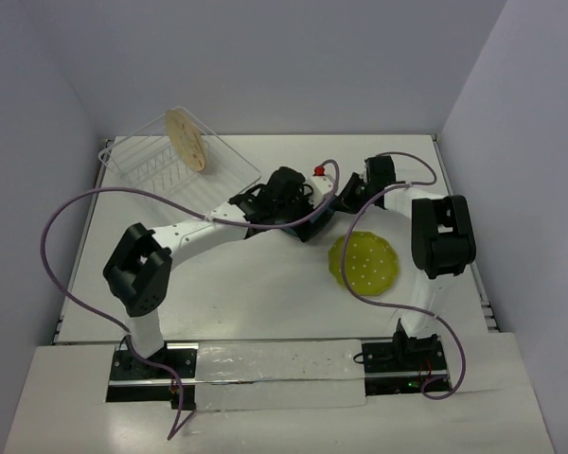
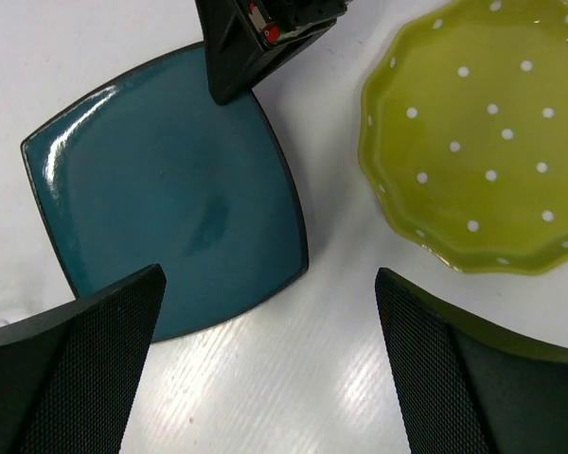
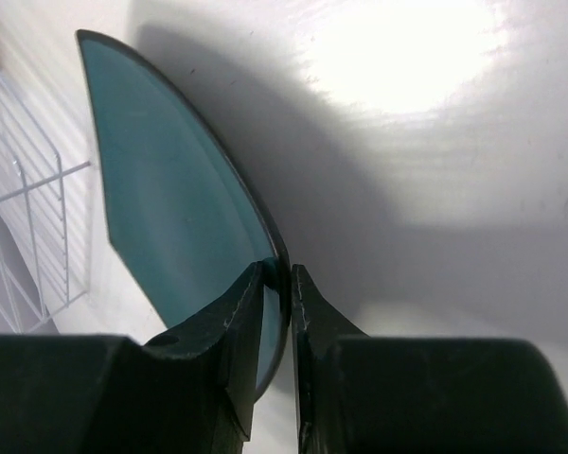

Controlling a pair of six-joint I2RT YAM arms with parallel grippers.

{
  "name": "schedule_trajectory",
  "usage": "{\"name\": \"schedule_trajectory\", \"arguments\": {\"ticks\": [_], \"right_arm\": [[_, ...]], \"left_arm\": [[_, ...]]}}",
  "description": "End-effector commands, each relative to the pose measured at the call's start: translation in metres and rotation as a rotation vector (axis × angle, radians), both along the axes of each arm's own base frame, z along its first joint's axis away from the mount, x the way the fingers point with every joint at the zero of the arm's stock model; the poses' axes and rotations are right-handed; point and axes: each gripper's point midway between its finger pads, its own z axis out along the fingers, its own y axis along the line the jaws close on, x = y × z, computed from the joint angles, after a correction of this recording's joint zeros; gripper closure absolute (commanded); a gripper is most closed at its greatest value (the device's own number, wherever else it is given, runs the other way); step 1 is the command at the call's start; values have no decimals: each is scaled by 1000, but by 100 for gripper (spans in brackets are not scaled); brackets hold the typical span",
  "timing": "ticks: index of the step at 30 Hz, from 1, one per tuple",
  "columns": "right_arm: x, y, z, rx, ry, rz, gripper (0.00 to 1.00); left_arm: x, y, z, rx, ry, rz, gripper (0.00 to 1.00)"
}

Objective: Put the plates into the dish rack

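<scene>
At the far left of the table (image 1: 256, 293) stood the dish rack (image 1: 161, 168), a basket of thin white wire. The cream plate (image 1: 186, 139) was on its edge inside the rack, leaning a little, and its pattern was too small to read from above. A purple cable (image 1: 52, 246) made a wide loop over the left part of the table, near the rack.

The left arm reached across to the middle. The left gripper (image 2: 270, 284) hung above the table with its jaws wide apart and held nothing. From above, the two black wrists crowded together over the teal plate (image 2: 170, 189) and hid almost all of it.

The teal plate was near the middle of the table, not far from the rack's front corner. It was a rounded square, dark and glossy, with a thin darker rim and bright reflections near one corner. The right gripper (image 3: 286, 284) had its jaws pressed together on the rim of this plate, one finger on each face. Whether the plate was lifted off the table, I cannot tell.

Just to the right lay the yellow-green plate (image 1: 364, 262), flat on the table and not touching the teal one. It had a scalloped edge and small white dots. The right arm bent above its right side.
</scene>
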Motion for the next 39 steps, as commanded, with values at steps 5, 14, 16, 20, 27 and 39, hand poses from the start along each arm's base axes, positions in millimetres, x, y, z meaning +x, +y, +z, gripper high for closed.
{"name": "schedule_trajectory", "arguments": {"ticks": [5,14,16,20,27,39], "right_arm": [[-29,-11,32,-54,86,-38,100],[-49,-11,46,-42,154,-73,100],[-50,-8,52,-25,145,-64,100],[-53,-4,61,-6,143,-41,100],[-65,6,75,31,137,1,100],[-74,9,81,47,140,28,100]], "left_arm": [[26,-31,-6,64,-111,37,1],[19,-57,-26,96,-107,28,1],[17,-62,-30,85,-121,28,1],[19,-64,-48,116,-117,52,1],[30,-57,-66,190,-173,124,1],[53,-52,-76,280,-310,270,28]]}}
